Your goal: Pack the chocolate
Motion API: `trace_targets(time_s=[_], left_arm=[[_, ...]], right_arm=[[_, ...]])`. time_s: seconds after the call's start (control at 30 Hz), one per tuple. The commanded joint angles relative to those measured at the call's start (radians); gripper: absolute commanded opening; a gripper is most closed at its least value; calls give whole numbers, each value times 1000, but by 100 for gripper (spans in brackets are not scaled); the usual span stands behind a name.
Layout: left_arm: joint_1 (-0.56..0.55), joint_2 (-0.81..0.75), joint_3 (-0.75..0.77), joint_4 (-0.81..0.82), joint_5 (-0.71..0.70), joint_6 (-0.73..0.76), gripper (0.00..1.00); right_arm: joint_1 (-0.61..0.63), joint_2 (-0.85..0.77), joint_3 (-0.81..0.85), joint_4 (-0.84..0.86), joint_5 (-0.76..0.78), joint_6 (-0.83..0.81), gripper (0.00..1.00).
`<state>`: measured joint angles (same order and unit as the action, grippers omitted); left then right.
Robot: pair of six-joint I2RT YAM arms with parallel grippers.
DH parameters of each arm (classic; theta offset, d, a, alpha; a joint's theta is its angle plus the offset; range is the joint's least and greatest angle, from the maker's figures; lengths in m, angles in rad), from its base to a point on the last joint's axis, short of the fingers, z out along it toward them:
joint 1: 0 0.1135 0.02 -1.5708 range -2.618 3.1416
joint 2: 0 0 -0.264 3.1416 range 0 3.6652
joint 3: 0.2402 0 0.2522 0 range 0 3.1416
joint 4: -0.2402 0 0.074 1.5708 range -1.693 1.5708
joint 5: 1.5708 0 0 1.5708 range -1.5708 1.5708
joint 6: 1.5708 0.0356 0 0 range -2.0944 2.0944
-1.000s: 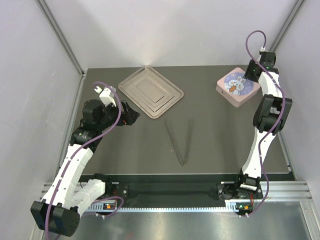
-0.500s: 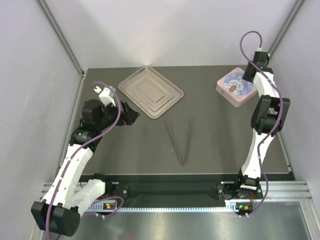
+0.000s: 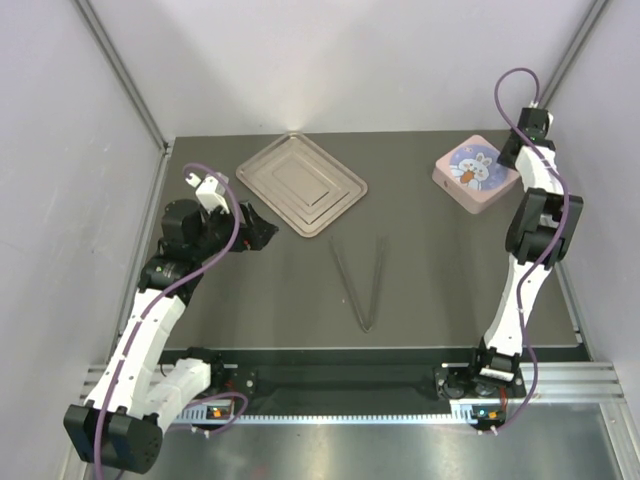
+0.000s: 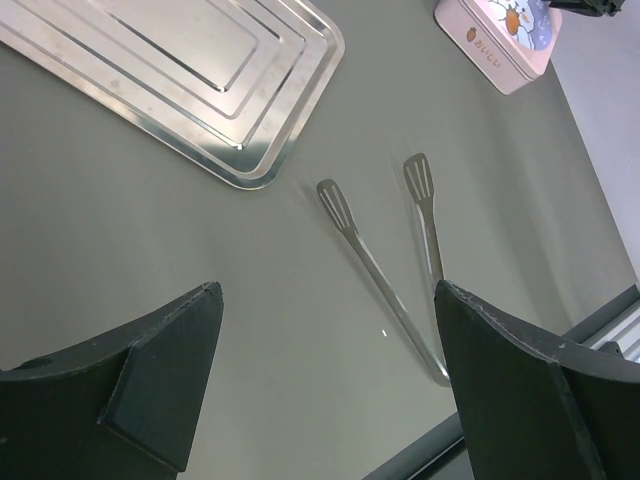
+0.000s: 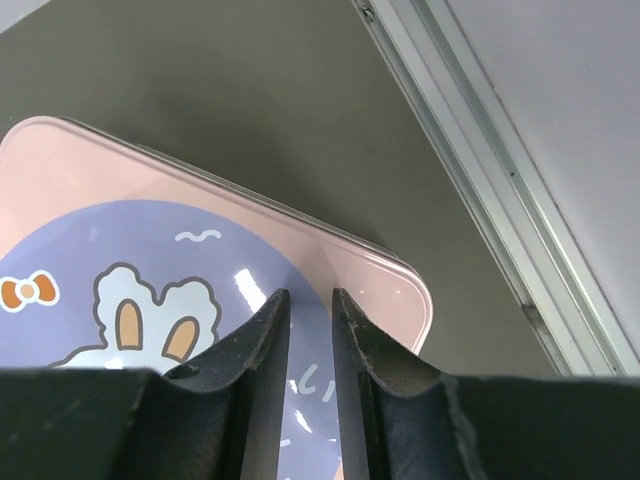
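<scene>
No chocolate shows in any view. A pink box (image 3: 474,174) with a bunny on its closed lid sits at the far right of the table. My right gripper (image 3: 510,150) hovers over the box's far right corner. In the right wrist view its jaws (image 5: 310,293) stand only a narrow gap apart above the lid (image 5: 150,200), with nothing between them. My left gripper (image 3: 262,232) is over the table's left side, open and empty; in the left wrist view its fingers (image 4: 328,287) frame bare table.
A silver tray (image 3: 302,184) lies empty at the back, left of centre. Metal tongs (image 3: 362,280) lie in the middle of the table, tips pointing away. The frame's rail (image 5: 500,230) runs close to the right of the box.
The right gripper's jaws have narrowed, and the wrist has shifted slightly right toward the box's far corner. The left arm has stayed still.
</scene>
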<state>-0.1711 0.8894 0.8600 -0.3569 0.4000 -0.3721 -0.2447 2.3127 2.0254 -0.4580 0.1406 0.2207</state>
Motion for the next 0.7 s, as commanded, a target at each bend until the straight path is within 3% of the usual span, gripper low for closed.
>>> trace_targets(time_s=[0.0, 0.27, 0.33, 0.4, 0.43, 0.67], left_arm=[[5, -29, -4, 53, 11, -5, 92], [5, -29, -4, 53, 5, -5, 92], [5, -27, -4, 53, 7, -5, 92], [5, -27, -4, 53, 7, -5, 92], [5, -26, -4, 53, 8, -5, 92], [5, -14, -4, 53, 10, -5, 92]], right_arm=[[4, -94, 39, 11, -16, 14, 24], [38, -151, 1, 188, -303, 91, 25], [36, -116, -28, 306, -452, 179, 24], [32, -43, -13, 408, -554, 279, 12], [27, -15, -8, 447, -643, 322, 1], [-7, 229, -40, 864, -817, 759, 0]])
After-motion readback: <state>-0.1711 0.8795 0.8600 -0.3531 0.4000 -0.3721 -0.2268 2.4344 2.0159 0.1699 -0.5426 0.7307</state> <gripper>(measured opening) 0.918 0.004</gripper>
